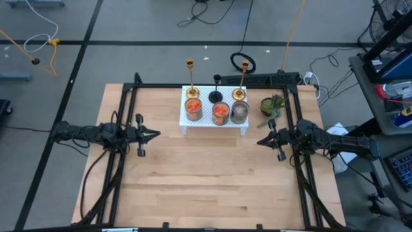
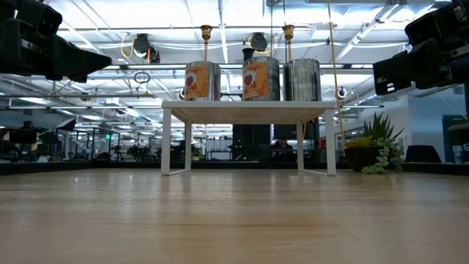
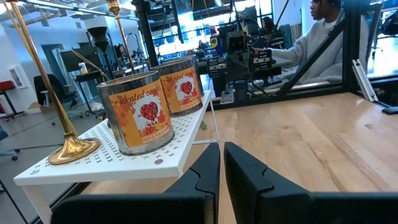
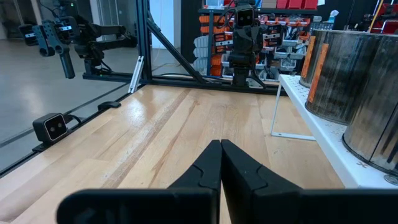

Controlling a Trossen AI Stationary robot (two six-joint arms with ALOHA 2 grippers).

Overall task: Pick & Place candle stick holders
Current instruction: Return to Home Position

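The candle stick holders stand on a white perforated rack (image 1: 214,122) at the table's far middle. Two slim gold sticks (image 1: 191,77) (image 1: 243,77) and a short black one (image 1: 216,90) stand by their round bases in the back row. Two orange-labelled cups (image 1: 194,109) (image 1: 221,113) and a grey cup (image 1: 239,113) stand in front. In the left wrist view a gold base (image 3: 73,149) and both orange cups (image 3: 140,118) show. My left gripper (image 1: 156,135) is shut and empty, left of the rack. My right gripper (image 1: 259,142) is shut and empty, right of it.
A small green potted plant (image 1: 273,105) stands on the table right of the rack. A black metal frame (image 1: 212,85) borders the table's far and side edges. Bare wood lies between the arms and toward the near edge. A seated person (image 3: 311,37) shows beyond the table.
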